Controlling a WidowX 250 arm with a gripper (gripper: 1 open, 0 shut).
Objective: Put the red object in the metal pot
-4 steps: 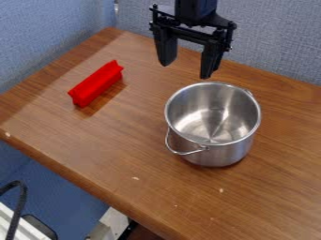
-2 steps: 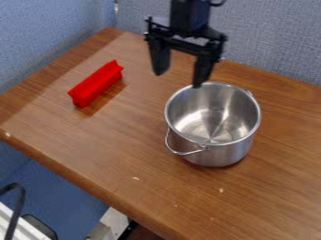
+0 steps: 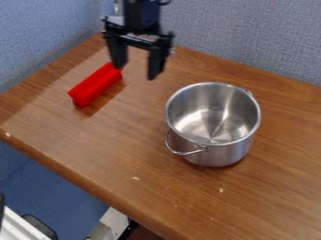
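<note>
Hanging fingers-down above the wooden table (image 3: pixel 75 141), the gripper (image 3: pixel 138 66) has its two black fingers spread wide with nothing between them, just beside the upper right end of the red block (image 3: pixel 97 83). That open, downward pose suits a top-down grasp, so the pick-up looks not yet done. The red block lies flat on the table, left of the metal pot (image 3: pixel 213 123) and well apart from it. Its long axis runs diagonally, from lower left toward upper right, with the raised ridge along one long edge. The metal pot stands upright and empty, its wire handle facing the near side.
</note>
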